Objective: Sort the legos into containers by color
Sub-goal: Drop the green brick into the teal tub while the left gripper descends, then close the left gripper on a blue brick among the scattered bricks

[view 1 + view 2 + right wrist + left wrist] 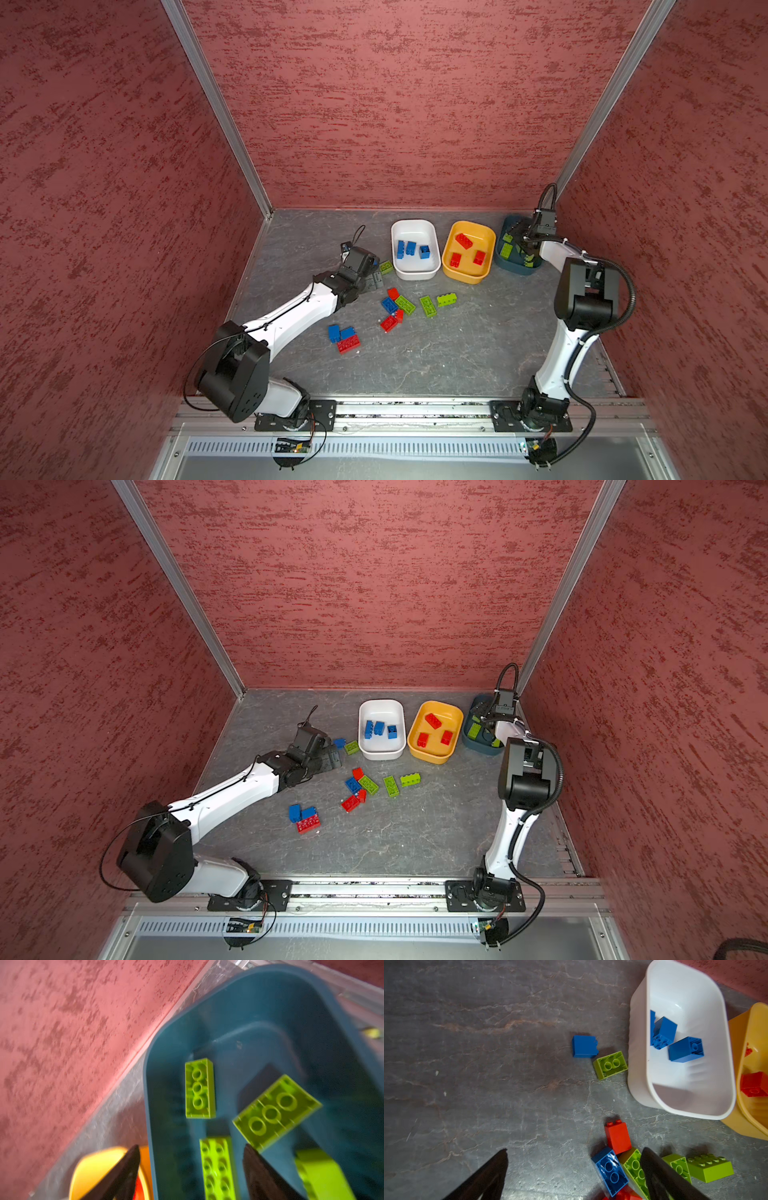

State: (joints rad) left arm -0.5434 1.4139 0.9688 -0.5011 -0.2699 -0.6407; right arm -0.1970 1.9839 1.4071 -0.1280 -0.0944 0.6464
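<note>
Front of the desk (pixel 457 365): a blue-and-red clump (pixel 348 345) of legos, nobody near it. Behind that, the mixed pile (pixel 395 307), w/ two lime legos (pixel 428 305) off to its right.

Left gripper (pixel 575 1149) hangs low, fingers wide apart, empty. The blue lego (pixel 584 1046) lies ahead of it. A lime lego (pixel 610 1065) is corner to corner w/ it, touching or nearly, can't tell. Both are just beside the white tub (pixel 415 276). To grab well: straddle the blue's flat sides and stay off the lime one.

At the back, the right gripper (pixel 191 1145) is over the teal tub (pixel 270 1001), fingers apart, nothing clamped. A tilted lime brick (pixel 277 1111) is inside, clear of them, w/ other limes. Best to lift straight up before swinging, so nothing clips the rim or the yellow tub (pixel 465 276).
</note>
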